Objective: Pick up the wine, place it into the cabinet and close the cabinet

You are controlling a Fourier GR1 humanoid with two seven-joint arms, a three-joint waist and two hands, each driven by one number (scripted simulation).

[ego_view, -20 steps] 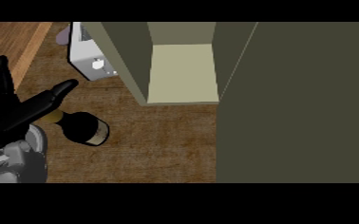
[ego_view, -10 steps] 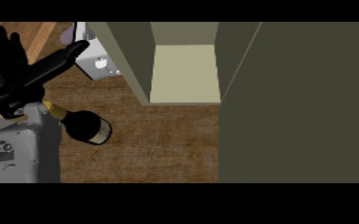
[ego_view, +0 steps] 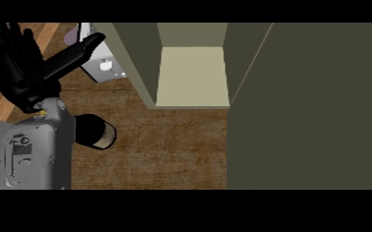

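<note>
Watching my left hand (ego_view: 40,73) with fingers straight above the wine (ego_view: 94,131); the cabinet (ego_view: 193,78), at one o'clock, is standing open.

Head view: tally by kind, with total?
Wine bottle: 1
Open cabinet: 1
Cabinet door: 1
Grey object on the counter beside the cabinet: 1
Robot hand, the left: 1
Total: 5

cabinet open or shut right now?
Open. The olive-green cabinet shows its pale inner shelf, and its door is swung out to the right. The dark wine bottle is outside it.
</note>
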